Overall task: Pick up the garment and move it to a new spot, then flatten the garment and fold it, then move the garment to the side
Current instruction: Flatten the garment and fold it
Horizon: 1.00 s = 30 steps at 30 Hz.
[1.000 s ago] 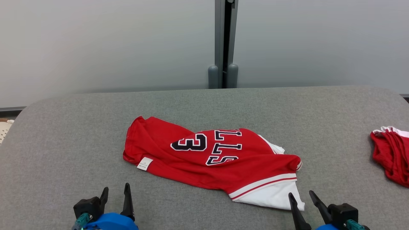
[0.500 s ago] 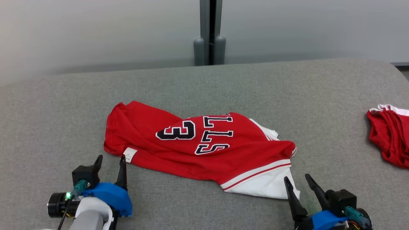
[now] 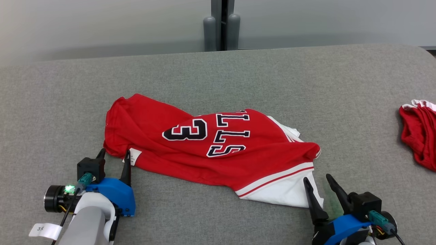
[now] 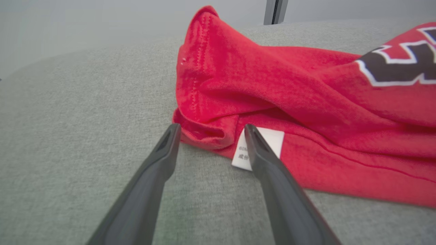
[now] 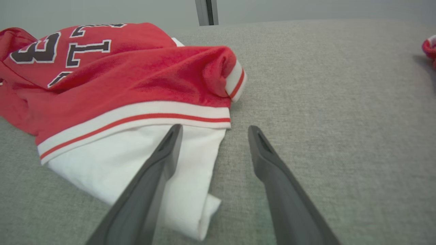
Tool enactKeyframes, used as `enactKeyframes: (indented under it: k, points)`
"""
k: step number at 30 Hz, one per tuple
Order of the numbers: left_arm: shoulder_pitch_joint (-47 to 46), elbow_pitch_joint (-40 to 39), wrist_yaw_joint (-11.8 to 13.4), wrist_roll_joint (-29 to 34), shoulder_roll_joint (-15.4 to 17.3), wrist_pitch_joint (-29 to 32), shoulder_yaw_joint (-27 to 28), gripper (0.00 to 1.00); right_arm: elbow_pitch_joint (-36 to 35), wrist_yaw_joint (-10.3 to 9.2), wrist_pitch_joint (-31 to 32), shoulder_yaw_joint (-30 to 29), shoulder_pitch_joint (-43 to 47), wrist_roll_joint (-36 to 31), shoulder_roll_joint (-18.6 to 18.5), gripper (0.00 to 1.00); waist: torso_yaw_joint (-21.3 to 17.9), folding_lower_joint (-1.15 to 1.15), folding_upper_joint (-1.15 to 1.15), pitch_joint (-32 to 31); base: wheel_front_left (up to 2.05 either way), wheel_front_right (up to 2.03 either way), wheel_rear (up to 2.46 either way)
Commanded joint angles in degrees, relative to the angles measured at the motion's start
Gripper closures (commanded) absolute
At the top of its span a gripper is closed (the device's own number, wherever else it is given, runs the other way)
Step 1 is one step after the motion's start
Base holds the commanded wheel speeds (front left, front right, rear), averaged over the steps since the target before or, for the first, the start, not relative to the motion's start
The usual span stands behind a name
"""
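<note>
The garment (image 3: pixel 204 146) is a red jersey with a black "3", letters and a white striped sleeve, lying rumpled mid-table. My left gripper (image 3: pixel 115 154) stands open at its near-left corner; in the left wrist view that red corner (image 4: pixel 204 131) sits between the fingertips (image 4: pixel 253 136), beside a small white label (image 4: pixel 269 137). My right gripper (image 3: pixel 316 180) is open at the near-right end, its left finger (image 5: pixel 170 143) over the white sleeve (image 5: pixel 143 160), close to the sleeve's edge. Neither gripper holds anything.
The table (image 3: pixel 218 75) is covered in grey fabric with rounded far corners. A second red garment (image 3: pixel 420 136) lies at the right edge. A grey wall with a dark post (image 3: pixel 221 23) stands behind. Bare grey surface lies left and right of the jersey.
The camera has tilted down and shifted, so the scene slid up. Both grippers have reached forward to the jersey's near corners, and both stay open.
</note>
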Motion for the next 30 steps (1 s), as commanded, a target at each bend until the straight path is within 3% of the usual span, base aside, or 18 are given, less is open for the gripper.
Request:
enactKeyframes:
  k: [1, 8, 10, 13, 19, 20, 23, 24, 30]
  points:
    - [-0.9, -0.2, 0.0, 0.5, 0.3, -0.3, -0.3, 0.00, 0.0, -0.02, 0.0, -0.2, -0.6, -0.3, -0.1, 0.00, 0.1, -0.01, 0.00, 0.1, 0.00, 0.00, 0.00]
    - [-1.4, 1.6, -0.4, 1.3, -0.3, -0.3, -0.4, 0.00, 0.4, -0.02, 0.0, 0.3, -1.3, -0.6, -0.1, 0.00, 0.3, -0.01, 0.00, 0.5, 0.00, 0.00, 0.00]
    - [-1.7, 2.1, -0.6, 1.4, -0.3, -0.3, -0.5, 0.06, 0.5, -0.02, 0.0, 0.5, -1.5, -0.5, -0.1, 0.00, 0.2, -0.01, 0.00, 0.7, 0.00, 0.00, 0.00]
    - [-2.1, 1.6, -0.4, 1.9, 0.0, -0.3, -0.5, 0.00, 0.6, -0.02, 0.0, 0.6, -1.8, -0.6, -0.1, 0.00, 0.0, -0.01, 0.00, 1.0, 0.00, 0.00, 0.00]
    - [-2.3, 1.7, 0.1, 1.8, 0.0, -0.3, 0.5, 0.00, 0.7, -0.02, 0.0, 0.5, -1.9, -0.6, -0.1, 0.00, -0.6, -0.01, 0.00, 1.5, 0.00, 0.00, 0.00]
    - [-2.4, 1.8, 0.1, 1.6, 0.0, -0.3, 0.7, 0.06, 0.7, -0.02, 0.0, 0.5, -1.9, -0.5, -0.1, 0.00, -0.7, -0.01, 0.00, 1.6, 0.00, 0.00, 0.00]
    - [-2.7, 2.0, 0.2, 1.1, 0.0, -0.3, 1.6, 0.73, 0.6, -0.02, 0.0, 0.6, -2.0, -0.3, -0.1, 0.00, -0.9, -0.01, 0.00, 1.9, 0.00, 0.00, 0.00]
    - [-2.8, 2.0, 0.3, 1.0, 0.0, -0.3, 1.9, 1.00, 0.6, -0.02, 0.0, 0.5, -2.1, -0.2, -0.1, 0.00, -1.0, -0.01, 0.00, 1.9, 0.00, 0.00, 0.00]
    - [-1.2, -1.6, 0.9, 0.1, -0.7, -0.3, 4.1, 1.00, 1.3, -0.02, 0.0, -0.3, -1.3, -0.1, -0.1, 0.00, -0.3, -0.01, 0.00, 0.4, 0.00, 0.00, 0.00]
